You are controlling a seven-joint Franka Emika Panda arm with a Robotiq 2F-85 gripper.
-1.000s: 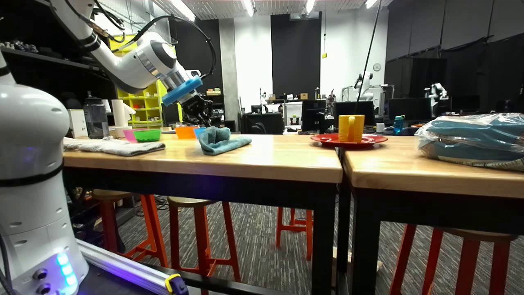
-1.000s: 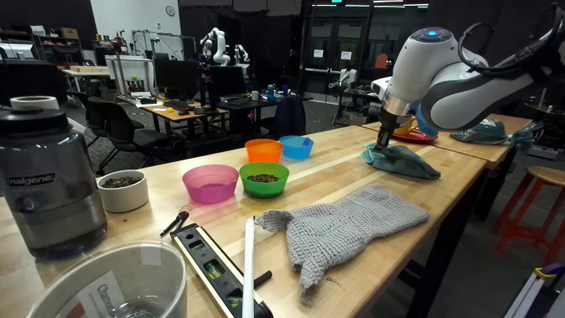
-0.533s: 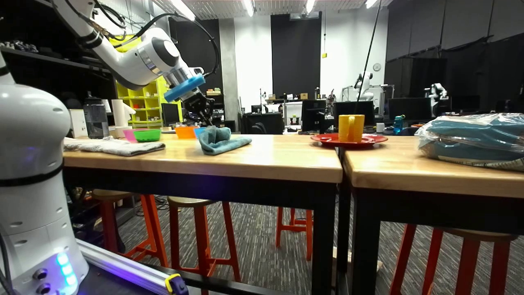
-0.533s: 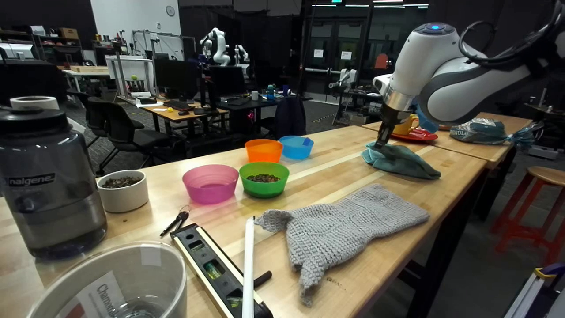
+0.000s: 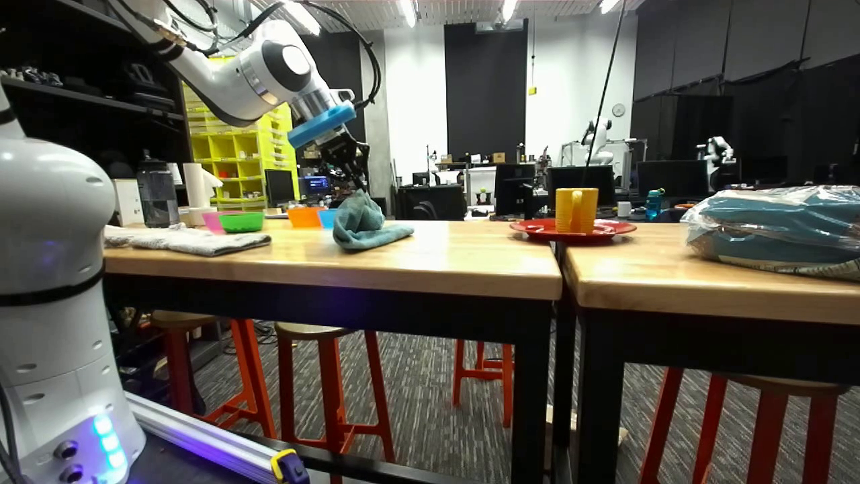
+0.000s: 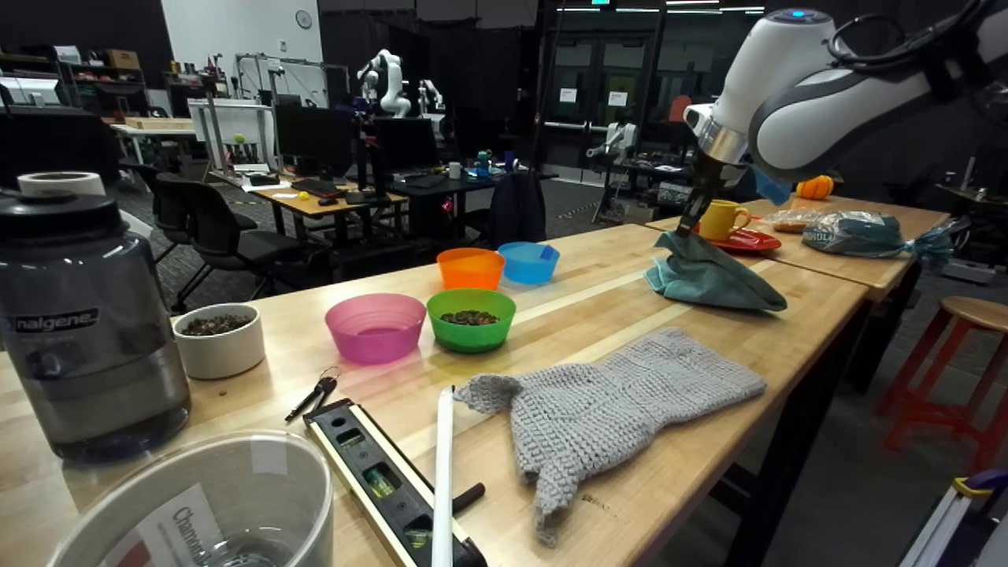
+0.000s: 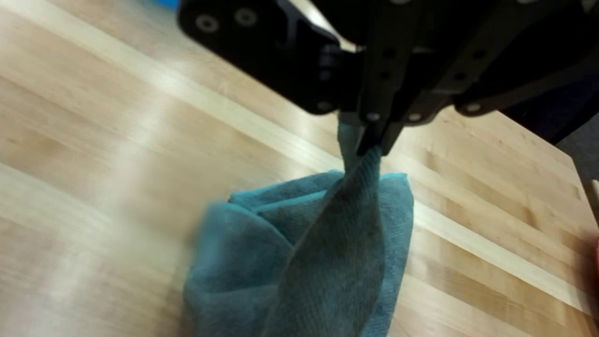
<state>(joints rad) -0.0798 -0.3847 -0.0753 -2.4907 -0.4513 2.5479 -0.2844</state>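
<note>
A teal cloth (image 5: 366,227) lies folded on the wooden table, with one part pulled up. It also shows in an exterior view (image 6: 717,279) and in the wrist view (image 7: 337,262). My gripper (image 7: 374,149) is shut on a pinched fold of the cloth. The held part rises in a narrow, twisted peak, while the rest of the cloth still rests on the table. In both exterior views the gripper (image 5: 361,187) (image 6: 687,230) is tilted and sits just above the table at the top of the peak. The fingertips are partly hidden by the cloth.
A red plate (image 6: 752,242) with a yellow mug (image 6: 718,220) stands beyond the cloth. A grey knitted cloth (image 6: 622,402) lies nearer. Pink (image 6: 376,335), green (image 6: 470,331), orange (image 6: 471,269) and blue (image 6: 529,265) bowls stand along the table. A plastic-wrapped bag (image 5: 779,225) lies on the adjoining table.
My gripper has risen and moved slightly toward the plate side. The gripped part of the teal cloth has been drawn up with it into a taller peak.
</note>
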